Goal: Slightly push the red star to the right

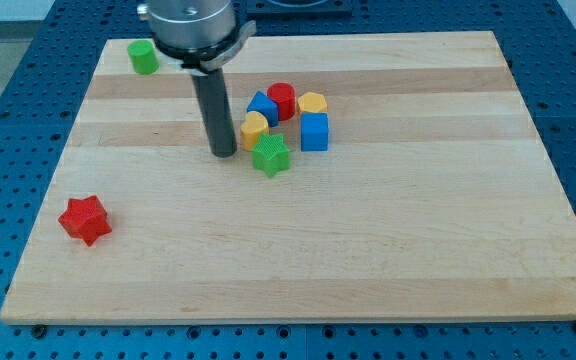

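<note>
The red star (pixel 85 219) lies near the board's lower left, alone. My tip (pixel 223 153) rests on the board well up and to the right of it, far from touching it. The tip stands just left of a cluster: a yellow block (pixel 254 128), a green star (pixel 270 155), a blue block (pixel 261 104), a red cylinder (pixel 282 99), a yellow block (pixel 312 102) and a blue cube (pixel 314 131).
A green cylinder (pixel 143 56) sits at the board's top left corner. The wooden board (pixel 388 230) lies on a blue perforated table (pixel 8 60). The arm's grey housing (pixel 194 25) hangs over the board's top edge.
</note>
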Available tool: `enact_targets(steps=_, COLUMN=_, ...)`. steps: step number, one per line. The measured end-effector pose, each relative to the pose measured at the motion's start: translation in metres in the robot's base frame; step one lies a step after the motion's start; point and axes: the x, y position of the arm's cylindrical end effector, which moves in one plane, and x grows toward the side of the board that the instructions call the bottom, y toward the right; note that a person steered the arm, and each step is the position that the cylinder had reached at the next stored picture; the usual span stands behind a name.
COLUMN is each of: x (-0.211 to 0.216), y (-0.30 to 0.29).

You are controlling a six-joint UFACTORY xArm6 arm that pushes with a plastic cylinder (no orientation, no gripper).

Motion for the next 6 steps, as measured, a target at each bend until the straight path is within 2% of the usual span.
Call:
enact_targets(steps=3, x=-0.013, y=0.030)
enact_targets(steps=4, x=-0.013, y=-0.009)
enact_targets(steps=5, x=-0.009, y=-0.097)
enact_targets(steps=6, x=0.031, y=-0.124)
